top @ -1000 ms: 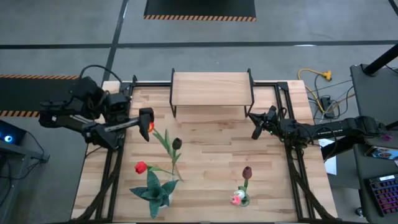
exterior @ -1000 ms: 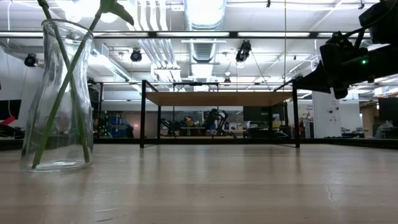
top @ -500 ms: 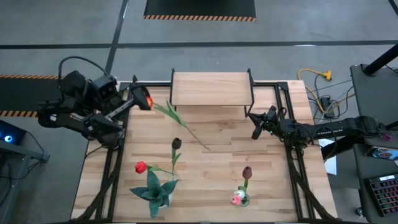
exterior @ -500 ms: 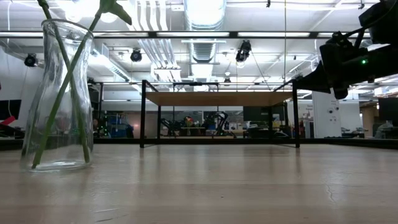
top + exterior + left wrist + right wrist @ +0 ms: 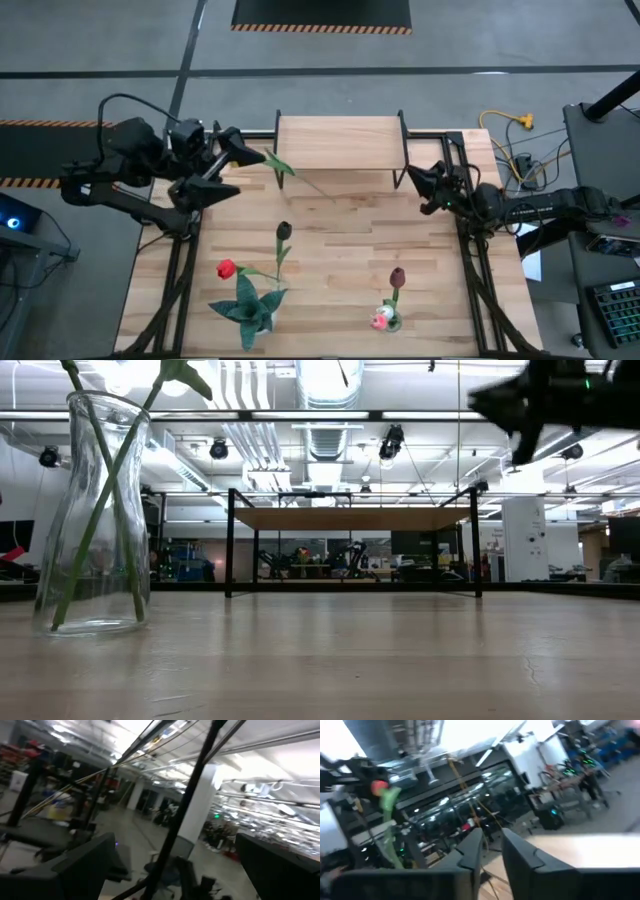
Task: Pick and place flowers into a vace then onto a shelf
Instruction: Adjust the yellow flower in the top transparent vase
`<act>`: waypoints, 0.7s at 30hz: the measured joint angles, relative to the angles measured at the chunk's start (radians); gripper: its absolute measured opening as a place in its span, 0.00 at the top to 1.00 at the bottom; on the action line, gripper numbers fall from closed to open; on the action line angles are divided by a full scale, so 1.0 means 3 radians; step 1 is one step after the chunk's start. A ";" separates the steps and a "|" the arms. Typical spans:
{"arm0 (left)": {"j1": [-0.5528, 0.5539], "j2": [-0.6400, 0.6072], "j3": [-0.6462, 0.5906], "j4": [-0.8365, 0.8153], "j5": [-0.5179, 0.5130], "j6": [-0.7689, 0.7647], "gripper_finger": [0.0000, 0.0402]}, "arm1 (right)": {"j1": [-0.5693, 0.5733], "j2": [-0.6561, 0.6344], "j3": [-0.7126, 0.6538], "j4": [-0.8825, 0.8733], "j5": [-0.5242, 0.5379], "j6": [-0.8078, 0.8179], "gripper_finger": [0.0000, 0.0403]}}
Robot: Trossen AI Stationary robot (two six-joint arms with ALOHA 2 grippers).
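My left gripper [image 5: 252, 152] is raised by the shelf's [image 5: 340, 140] left end, open, with a yellow-orange tulip at its jaws. The tulip's stem [image 5: 305, 183] slants out below the shelf's front, and the right wrist view shows its head [image 5: 380, 785]. My right gripper [image 5: 414, 178] hovers off the shelf's right end, high in the low view [image 5: 505, 405]. Its fingers [image 5: 470, 852] are all but shut and touch nothing. The glass vase [image 5: 387, 318] stands near the near edge with a maroon tulip [image 5: 397, 275] and a white-pink one. A black tulip [image 5: 284, 231] and a red tulip [image 5: 226, 268] stand in a glass vase. My open left gripper has the yellow-orange tulip's head end [image 5: 384, 795] at one finger; in the high view the gripper itself hides the place of contact. The tulip is lifted clear of the table. Its stem and leaf [image 5: 280, 165] stick out away from the fingers toward the table's right.
A spiky teal star-shaped plant [image 5: 248, 305] sits by the near-left edge, beside the red tulip. The shelf's black legs [image 5: 230, 540] stand at the far side. Bare planks [image 5: 340, 250] lie between the shelf and the vase. Black frame rails [image 5: 470, 270] run along both table sides.
My left gripper swung toward the far edge, tipping upward with the tulip. The stem was already off the table and now hangs in the air before the shelf. My right gripper rose and turned toward the left arm.
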State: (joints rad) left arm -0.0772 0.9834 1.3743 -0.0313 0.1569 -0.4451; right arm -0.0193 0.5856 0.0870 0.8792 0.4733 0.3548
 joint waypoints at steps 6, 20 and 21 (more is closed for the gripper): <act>0.0003 0.0077 -0.0001 -0.0140 -0.0031 0.0011 0.02 | 0.0000 0.0194 0.1158 -0.1557 -0.0279 -0.0477 0.65; 0.0001 0.0276 -0.0003 -0.0133 -0.0026 -0.0002 0.02 | -0.0001 0.1538 0.3527 -0.3205 -0.0956 -0.0984 0.50; 0.0001 0.0285 -0.0003 -0.0125 -0.0026 -0.0002 0.02 | -0.0001 0.1642 0.3624 -0.3206 -0.1072 -0.0988 0.50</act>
State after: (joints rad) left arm -0.0769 1.0689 1.3735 -0.0689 0.1490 -0.4458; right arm -0.0196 1.0780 1.1744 -0.0826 0.1517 0.0585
